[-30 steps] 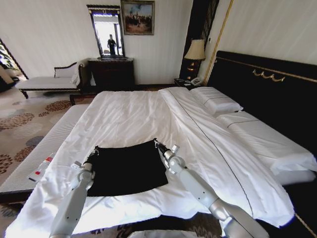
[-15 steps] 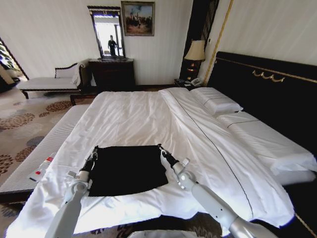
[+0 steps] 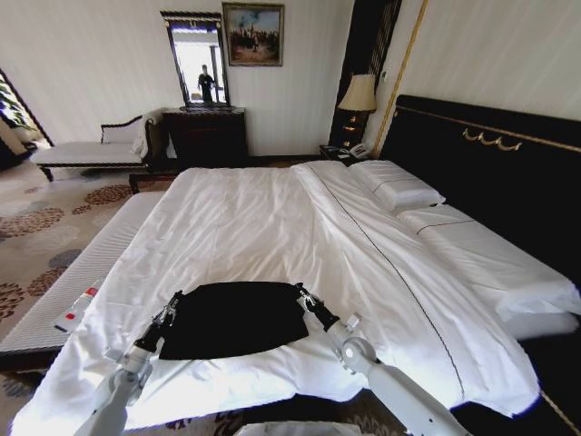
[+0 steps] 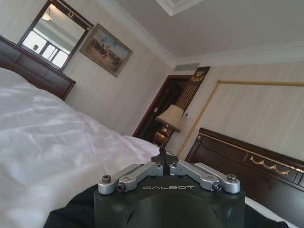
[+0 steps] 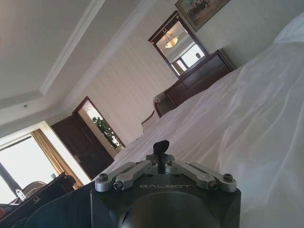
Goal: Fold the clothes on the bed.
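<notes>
both grippers, left gripper (image 3: 171, 303) and right gripper (image 3: 302, 295), drew the t-shirt (image 3: 234, 318) edge nearer

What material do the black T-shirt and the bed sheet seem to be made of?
The T-shirt looks like soft, matte knit fabric, probably cotton: it drapes limply between the left gripper and the right gripper. The bed sheet looks like smooth woven cotton, showing fine creases and slight sheen.

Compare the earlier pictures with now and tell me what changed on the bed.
Both grippers, left and right, shut on the shirt's far corners, pulled toward the robot, dragging the far edge over the near part; the shirt looks shorter. The near edge, bed and pillows stayed put.
</notes>
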Available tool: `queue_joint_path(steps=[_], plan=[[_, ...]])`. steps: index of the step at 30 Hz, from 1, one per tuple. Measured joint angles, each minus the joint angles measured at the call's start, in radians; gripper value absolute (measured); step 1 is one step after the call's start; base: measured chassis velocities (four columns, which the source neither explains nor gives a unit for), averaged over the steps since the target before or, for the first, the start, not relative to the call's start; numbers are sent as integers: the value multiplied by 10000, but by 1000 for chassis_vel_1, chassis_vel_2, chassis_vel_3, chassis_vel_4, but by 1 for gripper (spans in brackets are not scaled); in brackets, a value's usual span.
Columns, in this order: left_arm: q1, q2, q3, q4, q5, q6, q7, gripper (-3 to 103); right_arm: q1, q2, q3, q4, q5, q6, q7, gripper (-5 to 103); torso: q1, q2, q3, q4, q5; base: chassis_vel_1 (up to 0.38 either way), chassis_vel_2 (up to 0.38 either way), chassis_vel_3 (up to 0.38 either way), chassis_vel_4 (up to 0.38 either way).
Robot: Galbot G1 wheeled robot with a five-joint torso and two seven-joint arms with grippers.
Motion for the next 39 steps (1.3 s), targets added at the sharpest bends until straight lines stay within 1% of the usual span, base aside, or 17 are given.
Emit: queue_joint_path(steps=[2,4,7,8,15,21,24,29,30,31,32,33,35,36,37,38,39], plan=[[11,38,-141,364,194,-92,162,1,-208,-49,1,68,-213,32,4,1,1,0,0,-1,-1,0,0,0,0],[43,117,-267,604,269,-151,170,1,-397,-74,2,113,-397,73,36,1,2,0,0,-1,0,0,0,0,0],[123,194,-378,717,303,-181,198,1,-551,-90,10,162,-550,117,51,1,3,0,1,-1,-1,0,0,0,0],[234,262,-477,740,322,-190,293,1,-668,-95,26,197,-669,163,57,1,3,0,1,-1,0,0,0,0,0],[667,392,-761,569,352,-208,814,1,-920,-104,32,238,-1062,313,60,1,2,0,1,-1,0,0,0,0,0],[835,266,-800,438,529,-269,962,1,-1129,-172,49,343,-1287,348,49,1,3,-2,1,-1,2,0,0,0,0],[882,179,-803,389,640,-319,957,1,-1224,-225,49,385,-1378,351,40,1,3,-2,1,-1,1,0,0,0,0],[899,33,-802,337,722,-389,531,1,-1336,-203,67,379,-1531,353,75,1,3,-2,1,-1,0,0,0,0,0],[917,19,-807,285,732,-402,441,-1,-1358,-183,77,377,-1574,357,109,1,3,-2,1,-1,0,0,0,0,0],[955,14,-827,214,744,-420,393,-1,-1384,-181,88,392,-1614,363,134,-2,3,-2,1,-1,0,0,0,0,0],[955,14,-827,214,744,-420,393,-1,-1384,-181,88,392,-1614,363,134,-2,3,-2,1,-1,0,0,0,0,0],[1008,4,-865,114,760,-443,363,3,-1417,-188,109,444,-1661,371,147,2,3,-2,1,-1,0,0,0,0,0],[1193,-56,-1048,-283,815,-531,345,15,-1527,-249,199,703,-1762,406,158,13,3,-2,2,-1,1,0,0,0,0],[1331,-119,-1187,-628,858,-587,345,19,-1600,-296,273,926,-1784,422,163,13,3,-2,1,-1,1,0,0,0,0],[1488,-201,-1358,-1013,928,-659,356,19,-1670,-357,358,1229,-1785,425,209,18,3,-1,1,-2,0,0,0,0,0],[1488,-201,-1358,-1013,928,-659,356,19,-1670,-357,358,1229,-1785,425,209,18,3,-1,1,-2,0,0,0,0,0],[1650,-305,-1554,-1392,1033,-744,373,25,-1704,-403,424,1485,-1782,425,300,23,2,-2,1,-3,3,0,0,0,0]])
